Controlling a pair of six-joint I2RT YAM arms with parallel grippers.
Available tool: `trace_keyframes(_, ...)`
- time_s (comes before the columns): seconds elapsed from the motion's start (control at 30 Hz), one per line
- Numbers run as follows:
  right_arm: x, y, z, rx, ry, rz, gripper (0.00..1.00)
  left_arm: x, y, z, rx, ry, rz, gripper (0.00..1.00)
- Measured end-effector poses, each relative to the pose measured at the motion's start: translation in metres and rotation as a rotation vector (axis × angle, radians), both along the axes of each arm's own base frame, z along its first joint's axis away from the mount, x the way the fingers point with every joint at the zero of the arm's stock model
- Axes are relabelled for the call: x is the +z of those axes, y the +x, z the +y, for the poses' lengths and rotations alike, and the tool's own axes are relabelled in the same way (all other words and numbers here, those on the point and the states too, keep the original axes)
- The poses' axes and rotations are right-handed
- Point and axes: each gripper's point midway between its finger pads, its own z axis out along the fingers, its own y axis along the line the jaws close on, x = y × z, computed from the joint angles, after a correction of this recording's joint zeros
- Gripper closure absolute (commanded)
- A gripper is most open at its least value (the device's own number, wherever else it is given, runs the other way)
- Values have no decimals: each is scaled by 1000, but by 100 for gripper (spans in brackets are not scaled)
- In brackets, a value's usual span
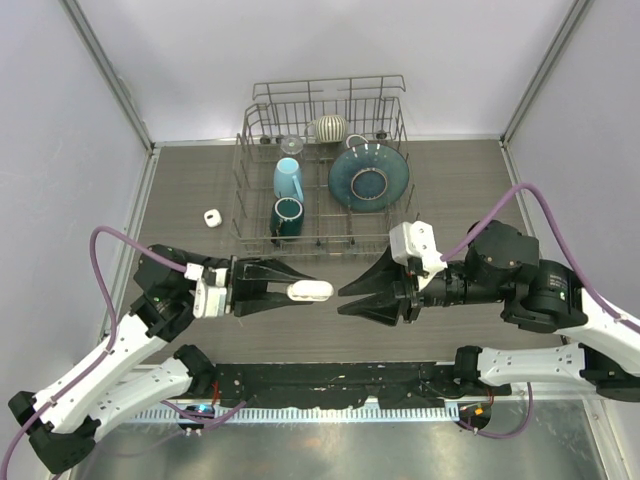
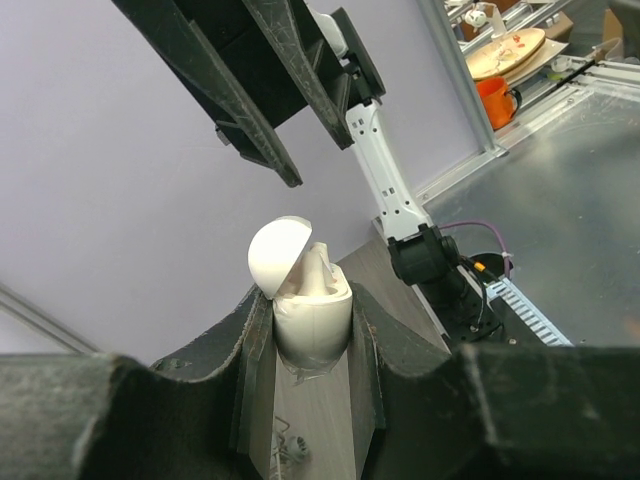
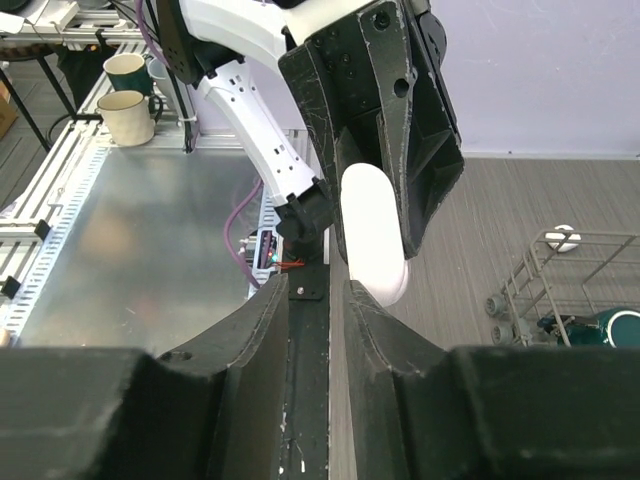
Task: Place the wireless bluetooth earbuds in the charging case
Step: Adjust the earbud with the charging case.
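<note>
My left gripper [image 1: 298, 291] is shut on the white charging case [image 1: 316, 291] and holds it above the table, pointing right. In the left wrist view the case [image 2: 312, 322] sits between my fingers with its lid [image 2: 278, 253] flipped open. One white earbud [image 2: 320, 264] stands in the case, stem up. My right gripper [image 1: 342, 299] is open and empty, its tips just right of the case. In the right wrist view the case [image 3: 372, 235] hangs just beyond my right gripper [image 3: 318, 300]. No other earbud is clearly in view.
A wire dish rack [image 1: 322, 180] stands at the back, holding two mugs [image 1: 288, 180], a teal bowl [image 1: 368, 177] and a striped cup [image 1: 329, 128]. A small white object [image 1: 212, 218] lies on the table left of the rack. It also shows in the right wrist view [image 3: 563, 237].
</note>
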Motion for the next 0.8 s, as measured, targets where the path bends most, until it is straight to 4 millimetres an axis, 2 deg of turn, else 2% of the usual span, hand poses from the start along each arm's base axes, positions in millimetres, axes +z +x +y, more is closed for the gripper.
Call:
trace_keyframes(0.2, 2, -2, 4, 16, 2, 1, 68, 3, 9, -2, 51, -18, 18, 100)
trace_keyframes(0.5, 7, -20, 10, 126, 18, 33, 71, 2, 23, -3, 124, -34, 53, 100)
trace_keyframes(0.67, 4, -15, 22, 115, 13, 39, 71, 2, 24, -3, 134, -36, 60, 100)
trace_keyframes(0.8, -12, -3, 39, 73, -37, 51, 72, 3, 25, -3, 139, -37, 65, 100)
